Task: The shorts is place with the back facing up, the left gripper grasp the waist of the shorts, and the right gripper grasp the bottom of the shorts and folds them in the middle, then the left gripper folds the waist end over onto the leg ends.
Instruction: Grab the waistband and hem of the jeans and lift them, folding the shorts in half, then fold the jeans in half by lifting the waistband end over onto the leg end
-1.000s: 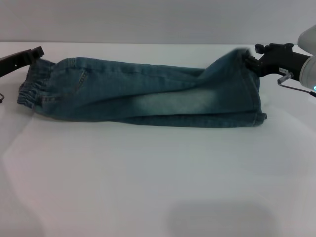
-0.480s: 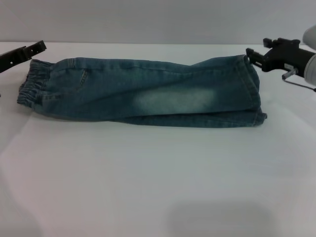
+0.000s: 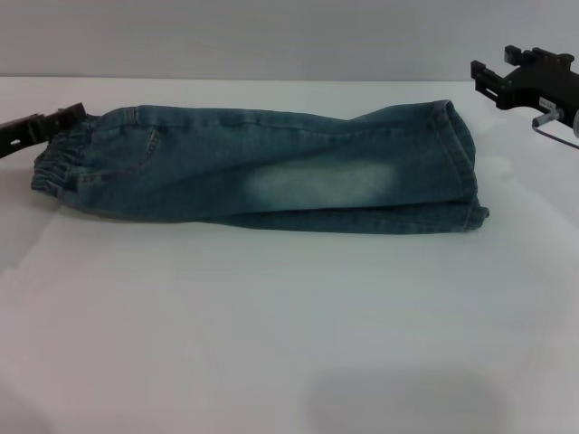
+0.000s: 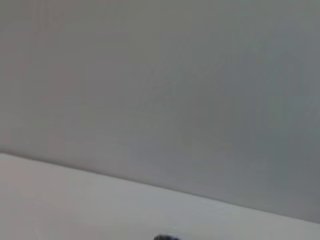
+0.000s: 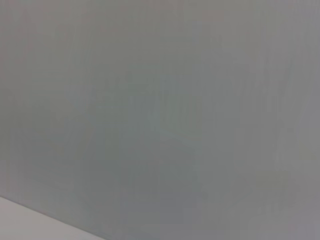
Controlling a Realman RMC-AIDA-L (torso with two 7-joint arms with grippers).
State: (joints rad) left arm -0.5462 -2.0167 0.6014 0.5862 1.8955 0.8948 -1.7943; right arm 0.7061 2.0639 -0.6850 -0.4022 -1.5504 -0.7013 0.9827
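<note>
The blue denim shorts [image 3: 262, 172] lie folded lengthwise on the white table [image 3: 271, 316] in the head view. Their elastic waist [image 3: 56, 155] is at the left and the leg ends [image 3: 461, 172] at the right. My left gripper [image 3: 65, 116] reaches in from the left edge, its tip right at the waistband's far corner. My right gripper [image 3: 496, 74] hovers open above and to the right of the leg ends, clear of the cloth and holding nothing. Both wrist views show only the grey wall and a strip of table.
The white table extends wide in front of the shorts and meets a grey wall [image 3: 271, 36] behind them. No other objects are in view.
My right gripper has let go of the leg end and drawn back up to the right, and the cloth has settled flat. My left gripper has released the waist and shifted a little beside it.
</note>
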